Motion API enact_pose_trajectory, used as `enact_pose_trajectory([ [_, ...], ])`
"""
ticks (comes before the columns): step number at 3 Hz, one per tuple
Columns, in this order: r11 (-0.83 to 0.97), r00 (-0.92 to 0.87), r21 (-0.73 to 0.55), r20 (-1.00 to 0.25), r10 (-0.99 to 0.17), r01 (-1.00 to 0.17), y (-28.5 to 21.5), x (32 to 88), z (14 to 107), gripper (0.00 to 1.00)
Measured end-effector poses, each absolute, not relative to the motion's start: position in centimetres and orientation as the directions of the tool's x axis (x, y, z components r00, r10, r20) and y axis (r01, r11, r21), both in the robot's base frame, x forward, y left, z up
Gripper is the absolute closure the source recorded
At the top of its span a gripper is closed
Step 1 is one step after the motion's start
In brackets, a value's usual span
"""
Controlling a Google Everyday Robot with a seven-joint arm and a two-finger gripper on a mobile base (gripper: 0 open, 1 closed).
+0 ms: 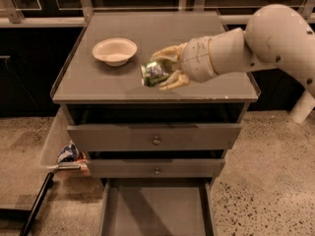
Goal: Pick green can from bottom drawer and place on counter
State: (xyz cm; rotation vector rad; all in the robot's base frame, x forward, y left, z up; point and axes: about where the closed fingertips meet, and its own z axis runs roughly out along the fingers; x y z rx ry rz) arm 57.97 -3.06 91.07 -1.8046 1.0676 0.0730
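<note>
Camera view looks down on a grey cabinet from the front, with the pale arm (246,43) reaching in from the right, across the counter (211,88). At its end the tool (162,69) is over the front middle of the counter, its cream-coloured fingers (170,50) closed around the green can (152,74), one finger over the top of the can and the other beneath it. The can lies tilted on its side in this grip, its shiny silver end turned toward the front left, the green of its body showing at the lower edge. A dim shadow lies on the counter just under the can; the can hangs clear above the surface, not touching it. A white bowl (114,50) stands upright on the left part of the counter, to the left of the can and apart from it, nearer the back. Below the counter the top drawer (197,137) is pulled out a little, and the middle drawer (123,168) sits under it, each with a small round knob at its centre. The bottom drawer (155,208) is pulled far out toward the viewer, its flat grey floor bare. Left of the cabinet a colourful wrapper (69,154) lies by a clear panel, and a dark bar (37,200) slants across the speckled floor.
</note>
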Motion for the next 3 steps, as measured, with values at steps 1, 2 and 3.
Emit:
enact_pose_trajectory([
  [1, -0.053, 0.587, -0.711, -0.534, -0.608, -0.701, -3.5, 61.3, 92.7, 1.00],
  [2, 0.035, 0.538, -0.693, -0.589, -0.603, -0.720, -4.5, 64.1, 92.3, 1.00],
  [3, 0.099, 0.501, -0.687, -0.613, -0.611, -0.720, -5.5, 66.4, 91.1, 1.00],
])
